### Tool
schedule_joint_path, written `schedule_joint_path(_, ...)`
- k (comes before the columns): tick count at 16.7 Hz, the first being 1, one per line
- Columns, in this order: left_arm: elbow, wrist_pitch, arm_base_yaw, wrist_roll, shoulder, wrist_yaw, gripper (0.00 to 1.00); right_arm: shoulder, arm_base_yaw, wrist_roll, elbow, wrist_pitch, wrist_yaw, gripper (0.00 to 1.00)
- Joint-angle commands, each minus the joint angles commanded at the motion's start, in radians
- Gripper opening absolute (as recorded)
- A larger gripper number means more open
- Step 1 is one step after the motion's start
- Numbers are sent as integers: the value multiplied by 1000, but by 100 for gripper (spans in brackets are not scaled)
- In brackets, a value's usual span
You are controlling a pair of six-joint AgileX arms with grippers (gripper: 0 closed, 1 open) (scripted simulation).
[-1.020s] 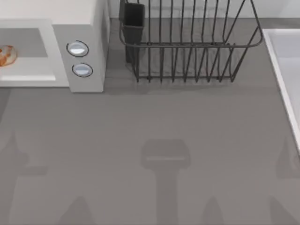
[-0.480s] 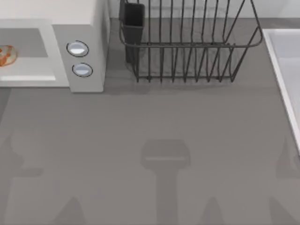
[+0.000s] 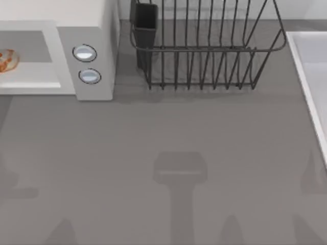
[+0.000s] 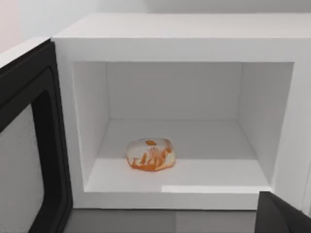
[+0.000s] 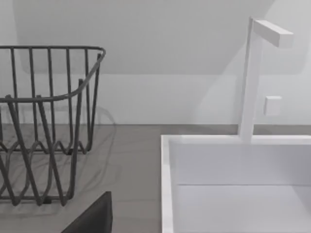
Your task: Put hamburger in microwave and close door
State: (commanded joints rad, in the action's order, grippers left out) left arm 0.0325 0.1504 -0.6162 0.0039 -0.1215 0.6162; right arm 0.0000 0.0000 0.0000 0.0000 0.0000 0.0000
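Observation:
The white microwave (image 3: 99, 30) stands at the table's back left, with two round buttons (image 3: 87, 64) on its side panel. In the left wrist view the microwave (image 4: 194, 34) faces the camera with its cavity exposed. The hamburger (image 4: 150, 154) rests on the cavity floor near the front, left of centre. The top view catches the hamburger (image 3: 6, 60) at its left edge. The door (image 4: 26, 145), dark-framed with a grey window, is swung wide open beside the cavity. A dark part of my left gripper (image 4: 282, 218) shows just in front of the microwave. A dark part of my right gripper (image 5: 95, 218) sits near the sink.
A black wire dish rack (image 3: 204, 46) with a dark cup (image 3: 145, 18) stands at the back centre, right of the microwave. A white sink (image 5: 233, 184) with a tap (image 5: 252, 77) runs along the table's right side (image 3: 311, 87). Arm shadows lie across the grey tabletop (image 3: 179, 173).
The arm shadows at the lower left of the table have slid left and towards the front edge. The hamburger, microwave and rack have not moved.

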Motion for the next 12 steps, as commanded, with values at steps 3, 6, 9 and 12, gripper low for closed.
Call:
schedule_joint_path(3, -5, 2, 3, 1, -3, -5, 0, 0, 0, 0, 0, 0, 0, 100)
schedule_joint_path(6, -31, 44, 17, 2, -66, -26, 0, 0, 0, 0, 0, 0, 0, 100)
schedule_joint_path(9, -68, 102, 50, 4, -169, -53, 0, 0, 0, 0, 0, 0, 0, 100)
schedule_joint_path(12, -85, 129, 69, 5, -212, -69, 0, 0, 0, 0, 0, 0, 0, 100)
